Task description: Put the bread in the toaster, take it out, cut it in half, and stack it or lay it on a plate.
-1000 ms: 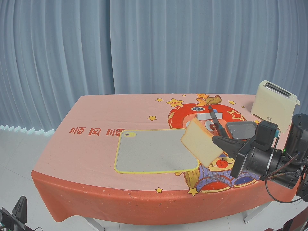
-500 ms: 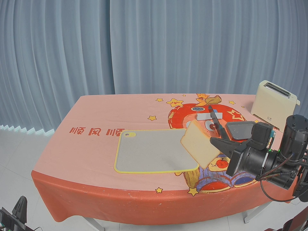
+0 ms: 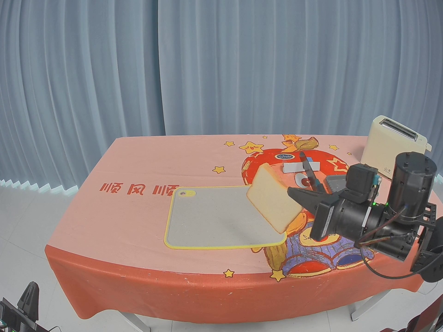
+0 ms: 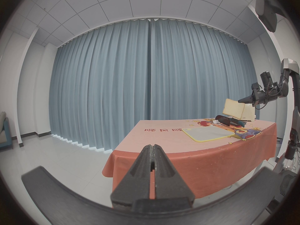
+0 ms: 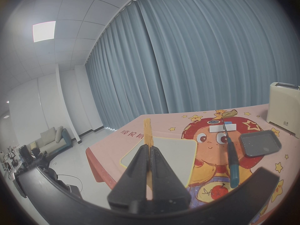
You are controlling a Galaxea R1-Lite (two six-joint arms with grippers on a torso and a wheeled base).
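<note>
**Carrying bread over to board**

Has swung left and slightly back over the last second, taking bread (image 3: 271,198) along in right gripper (image 3: 294,192). Hung over the cloth (image 3: 138,162) beside the right edge of board (image 3: 217,217) before; overlaps that board's right corner now in head view. Has drawn farther from toaster (image 3: 392,151) too. Reads as the carry to the board for cutting, with the toaster step likely done. Cannot tell any browning on the pale slice. Leaves knife (image 3: 309,170) untouched on the cloth between board and tray (image 5: 260,142).

Pinches bread by its near edge, jaws closed down to the slice's thickness. Juts out past the tips, tilted, clear of the cloth. Shows from the wrist as a thin strip rising straight out between the tips. Needs, by guess, more leftward travel and a lowering before lying flat on the board. Keeps left gripper (image 4: 152,147) fully shut on nothing, low beyond the cloth's left end, well apart from bread.
</note>
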